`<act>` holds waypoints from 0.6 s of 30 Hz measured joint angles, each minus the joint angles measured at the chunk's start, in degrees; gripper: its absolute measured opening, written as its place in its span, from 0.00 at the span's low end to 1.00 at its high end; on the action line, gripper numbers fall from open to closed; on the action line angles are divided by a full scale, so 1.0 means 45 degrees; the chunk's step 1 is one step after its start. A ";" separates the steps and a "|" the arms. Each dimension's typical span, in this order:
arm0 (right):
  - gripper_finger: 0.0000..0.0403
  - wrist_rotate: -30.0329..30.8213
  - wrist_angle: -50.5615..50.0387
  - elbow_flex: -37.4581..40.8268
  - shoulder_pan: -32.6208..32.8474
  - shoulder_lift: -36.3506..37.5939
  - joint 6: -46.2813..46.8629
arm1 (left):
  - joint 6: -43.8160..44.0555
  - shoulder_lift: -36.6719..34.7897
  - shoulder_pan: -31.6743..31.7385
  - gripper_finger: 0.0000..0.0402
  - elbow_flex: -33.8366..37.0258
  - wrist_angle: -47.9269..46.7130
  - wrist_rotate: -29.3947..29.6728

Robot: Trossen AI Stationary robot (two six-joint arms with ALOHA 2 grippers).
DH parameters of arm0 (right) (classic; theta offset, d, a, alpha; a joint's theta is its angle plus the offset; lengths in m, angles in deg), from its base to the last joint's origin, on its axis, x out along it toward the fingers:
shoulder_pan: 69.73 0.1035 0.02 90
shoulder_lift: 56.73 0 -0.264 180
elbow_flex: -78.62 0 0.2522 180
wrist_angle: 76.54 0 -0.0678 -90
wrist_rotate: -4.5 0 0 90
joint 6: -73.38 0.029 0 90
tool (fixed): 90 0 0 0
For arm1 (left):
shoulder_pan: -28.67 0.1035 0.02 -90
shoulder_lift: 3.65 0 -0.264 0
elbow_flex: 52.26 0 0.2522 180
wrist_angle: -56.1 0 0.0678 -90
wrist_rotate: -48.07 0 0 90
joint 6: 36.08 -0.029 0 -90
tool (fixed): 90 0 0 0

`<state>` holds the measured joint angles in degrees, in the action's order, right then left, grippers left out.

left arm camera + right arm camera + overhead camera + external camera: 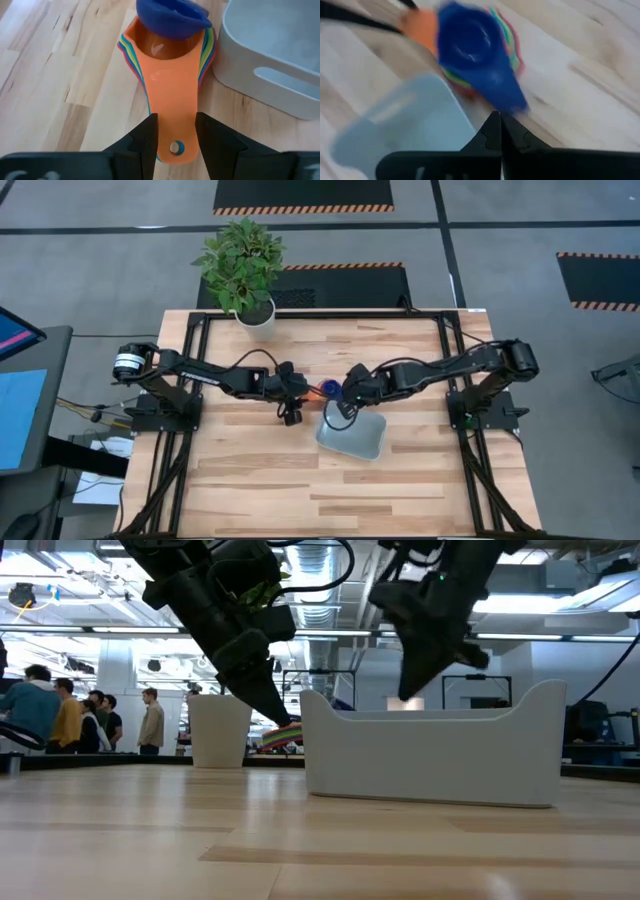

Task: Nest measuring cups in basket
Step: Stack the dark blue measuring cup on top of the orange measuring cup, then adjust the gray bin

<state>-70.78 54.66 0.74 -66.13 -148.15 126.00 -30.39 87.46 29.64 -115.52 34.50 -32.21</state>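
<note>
Beside the basket [270, 55], above the table [250, 480], our left gripper [174, 135] clamps the handle of the nested cups [167, 65]; our right gripper [500, 131], fully closed and empty, hovers near the dark blue cup [475, 50] on top.

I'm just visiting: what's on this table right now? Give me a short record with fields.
cups: nested stack held above the wood beside the basket, dark blue cup on top
basket: pale grey-blue, nothing seen inside
left gripper: fingers either side of the orange handle
right gripper: shut, holding nothing, near the dark blue cup
plant pot: at the table's far edge
</note>
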 joint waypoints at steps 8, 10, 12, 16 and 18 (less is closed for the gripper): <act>0.10 0.0126 0.0624 -0.0026 -0.0072 0.0645 -0.0135 | 0.0020 0.0000 0.0000 0.31 0.0002 0.0006 -0.0025; 0.09 0.0152 0.0588 -0.0019 -0.0090 0.0714 -0.0130 | 0.0017 0.0000 0.0000 0.31 0.0000 -0.0004 -0.0025; 0.08 0.0158 0.0472 -0.0019 -0.0089 0.0879 -0.0133 | 0.0022 0.0000 0.0000 0.31 0.0000 0.0031 -0.0024; 0.05 0.0806 0.0080 -0.0015 -0.0101 0.1186 -0.0143 | 0.0053 -0.0085 0.0000 0.31 -0.0062 0.0087 -0.0013; 0.04 0.1151 -0.0353 -0.0017 -0.0188 0.1471 -0.0139 | 0.0213 -0.0169 0.0000 0.31 -0.0444 -0.0178 -0.0010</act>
<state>-65.60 53.07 0.67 -66.97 -141.53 125.38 -29.44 86.70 29.64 -117.51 33.70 -32.26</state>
